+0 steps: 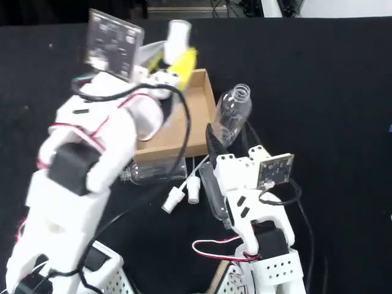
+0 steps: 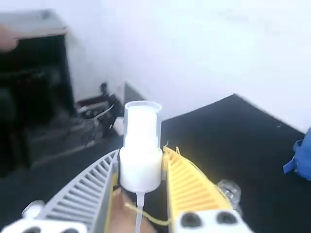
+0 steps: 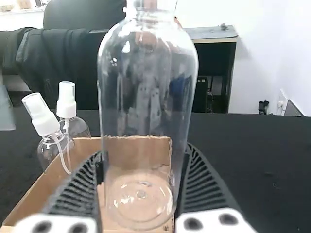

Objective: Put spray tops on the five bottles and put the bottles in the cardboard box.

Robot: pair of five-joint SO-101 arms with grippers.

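Gripping, left tool (image 2: 141, 167): closed on a white spray top (image 2: 141, 131), cap upward, thin dip tube hanging down between the grey and yellow fingers; held in the air above the far side of the cardboard box (image 1: 197, 113).
Right tool (image 1: 233, 139): black fingers clamped on the lower body of a clear bottle (image 3: 146, 97), upright, neck open and bare, at the box's right edge.
Box: open-topped, resting on the black table (image 1: 318, 92) between the two arms.
Capped bottles (image 3: 54, 141): two with white spray tops at the box corner away from the right tool (apparently inside, though hard to say for the rear one); nearer one leaning.
Loose spray tops (image 1: 174, 199): two lying on the table just in front of the box, side by side.
Lying bottle (image 1: 153, 171): clear, on its side against the box's near wall, partly under the left arm.
Second lying bottle (image 1: 211, 193): clear, on its side beside the right arm, partly hidden by it.
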